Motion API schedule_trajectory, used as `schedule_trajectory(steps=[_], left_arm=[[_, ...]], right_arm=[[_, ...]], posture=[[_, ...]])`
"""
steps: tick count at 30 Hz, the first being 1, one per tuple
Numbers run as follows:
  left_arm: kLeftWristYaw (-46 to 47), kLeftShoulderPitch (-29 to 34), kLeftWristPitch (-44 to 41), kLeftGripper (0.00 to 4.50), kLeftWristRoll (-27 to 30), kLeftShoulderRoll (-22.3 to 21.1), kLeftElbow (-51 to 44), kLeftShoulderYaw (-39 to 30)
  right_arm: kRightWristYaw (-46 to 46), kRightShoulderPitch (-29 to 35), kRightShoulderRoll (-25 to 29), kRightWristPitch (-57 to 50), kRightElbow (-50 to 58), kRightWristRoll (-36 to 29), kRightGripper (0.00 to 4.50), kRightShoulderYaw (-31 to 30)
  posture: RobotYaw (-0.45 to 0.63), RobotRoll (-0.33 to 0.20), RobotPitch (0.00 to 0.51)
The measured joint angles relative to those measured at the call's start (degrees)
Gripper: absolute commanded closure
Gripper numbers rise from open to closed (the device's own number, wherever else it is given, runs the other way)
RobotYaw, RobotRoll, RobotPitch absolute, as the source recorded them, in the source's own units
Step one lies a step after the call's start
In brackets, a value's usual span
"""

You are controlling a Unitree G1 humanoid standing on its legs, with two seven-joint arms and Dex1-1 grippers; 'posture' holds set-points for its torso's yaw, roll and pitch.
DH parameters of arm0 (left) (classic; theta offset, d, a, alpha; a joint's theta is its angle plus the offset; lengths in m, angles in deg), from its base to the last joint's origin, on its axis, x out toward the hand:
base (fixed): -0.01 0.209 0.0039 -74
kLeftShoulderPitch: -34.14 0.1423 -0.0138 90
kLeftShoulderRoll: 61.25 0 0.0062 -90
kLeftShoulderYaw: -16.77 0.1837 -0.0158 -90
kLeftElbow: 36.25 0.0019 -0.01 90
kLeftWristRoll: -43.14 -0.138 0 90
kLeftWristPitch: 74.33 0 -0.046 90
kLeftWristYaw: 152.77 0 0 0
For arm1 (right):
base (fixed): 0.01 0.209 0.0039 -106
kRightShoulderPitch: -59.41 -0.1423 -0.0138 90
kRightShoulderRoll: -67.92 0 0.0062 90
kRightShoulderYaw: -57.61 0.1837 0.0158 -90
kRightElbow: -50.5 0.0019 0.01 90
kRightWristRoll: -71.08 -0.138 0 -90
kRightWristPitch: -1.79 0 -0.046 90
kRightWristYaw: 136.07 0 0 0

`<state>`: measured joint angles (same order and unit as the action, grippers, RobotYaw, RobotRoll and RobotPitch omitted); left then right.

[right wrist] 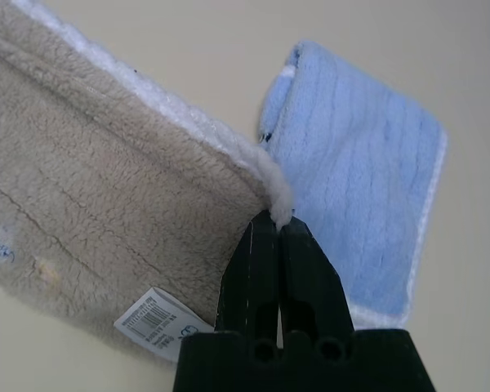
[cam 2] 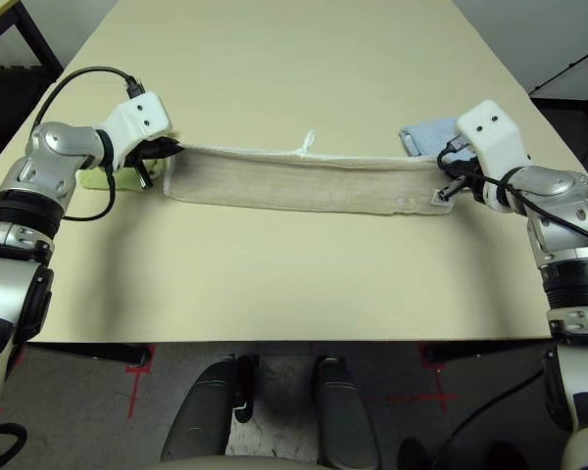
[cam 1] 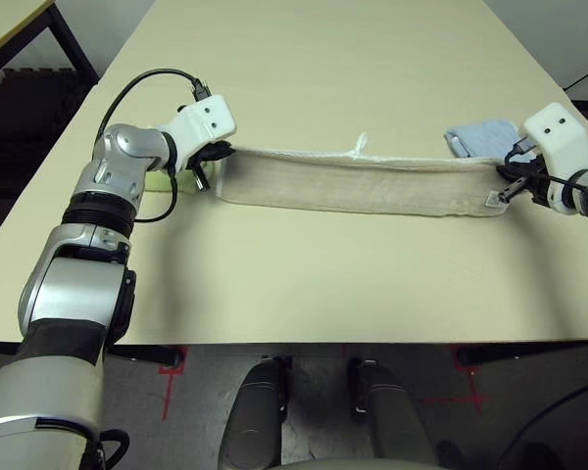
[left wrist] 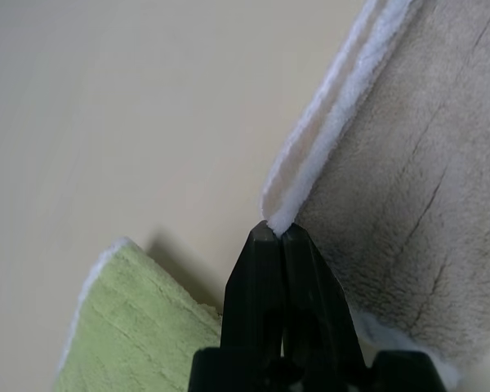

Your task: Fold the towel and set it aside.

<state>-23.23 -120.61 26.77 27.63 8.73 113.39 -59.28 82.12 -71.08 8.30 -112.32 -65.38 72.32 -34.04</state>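
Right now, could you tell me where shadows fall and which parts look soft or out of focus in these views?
Left eye view: the left arm casts a soft shadow on the table below the towel. Left wrist view: a dark shadow lies beside the green towel, and the end effector is a little soft. Right wrist view: the pile is sharp, as is the label, beside the blue towel.

Both silver forearms reach out over the table, spread wide apart and bent inward at the elbows. The left gripper point(left wrist: 275, 233) has its 2 black fingers pressed together, pinching the towel point(cam 1: 358, 183) at one end corner. The right gripper point(right wrist: 279, 219) is likewise clamped on the opposite end corner.
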Motion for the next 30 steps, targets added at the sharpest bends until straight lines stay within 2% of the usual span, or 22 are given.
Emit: schedule_trajectory(steps=[7, 16, 17, 18, 27, 28, 30], left_arm=[[2.5, -1.1, 0.9, 4.49, -1.6, 1.4, 2.9, 0.4], [5.3, -1.8, 1.4, 4.49, -3.1, 2.8, 5.9, 0.7], [5.5, -1.8, 1.4, 4.04, -3.2, 2.9, 6.3, 0.7], [6.0, -1.8, 1.4, 3.87, -3.4, 3.1, 6.4, 0.7], [8.9, -1.8, 1.2, 0.44, -3.6, 3.3, 6.6, 0.3], [9.3, -1.8, 1.1, 0.08, -3.5, 3.3, 6.6, 0.0], [9.8, -2.0, 0.5, 0.04, -2.6, 3.3, 6.6, -1.3]], right_arm=[[-1.2, -4.0, -2.3, 3.9, -7.3, 2.5, 4.50, -1.0], [-1.5, -5.3, -4.7, 6.0, -12.3, 4.5, 4.50, -2.1], [-1.5, -5.3, -4.8, 6.0, -12.3, 4.6, 3.96, -2.1], [-1.5, -5.3, -4.8, 6.0, -12.3, 4.6, 3.77, -2.1], [-2.2, -5.2, -4.9, 6.0, -12.3, 4.8, 0.35, -2.1], [-2.3, -5.2, -5.0, 6.1, -12.3, 4.7, 0.04, -2.0], [-2.4, -5.2, -5.2, 6.1, -11.8, 4.2, 0.01, -1.7]], posture=[[0.03, 0.000, 0.217], [0.03, 0.000, 0.222], [0.03, 0.000, 0.222], [0.02, 0.000, 0.225], [0.03, 0.000, 0.223], [0.03, 0.000, 0.223], [0.03, 0.000, 0.221]])
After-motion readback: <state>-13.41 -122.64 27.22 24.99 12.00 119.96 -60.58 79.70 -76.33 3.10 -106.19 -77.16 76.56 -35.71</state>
